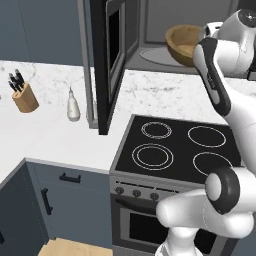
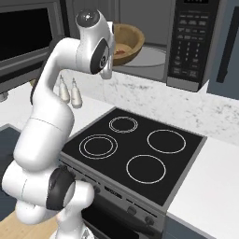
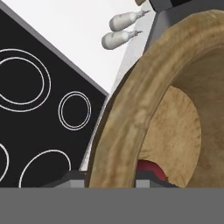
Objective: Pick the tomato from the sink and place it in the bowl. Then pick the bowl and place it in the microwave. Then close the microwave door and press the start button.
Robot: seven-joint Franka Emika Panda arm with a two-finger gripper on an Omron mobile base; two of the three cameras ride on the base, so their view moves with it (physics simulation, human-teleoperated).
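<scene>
1. The bowl [image 1: 184,45] sits tilted at the open microwave [image 2: 154,44] mouth, top centre of the right base view, above the turntable.
2. The tomato [image 3: 151,169] lies inside the bowl, a red sliver at the hand view's lower centre.
3. The end effector [image 3: 110,183] straddles the bowl's rim; whether it grips, I cannot tell.
4. The microwave door [image 1: 111,60] stands open, upper centre of the left base view.
5. The stove [image 2: 135,154] lies below.

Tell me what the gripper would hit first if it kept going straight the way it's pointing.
Probably the bowl itself: in the hand view its rim sits right between the fingertips, with the tomato inside. Beyond the rim, the view runs down toward the stove below, though depth there is unclear.
</scene>
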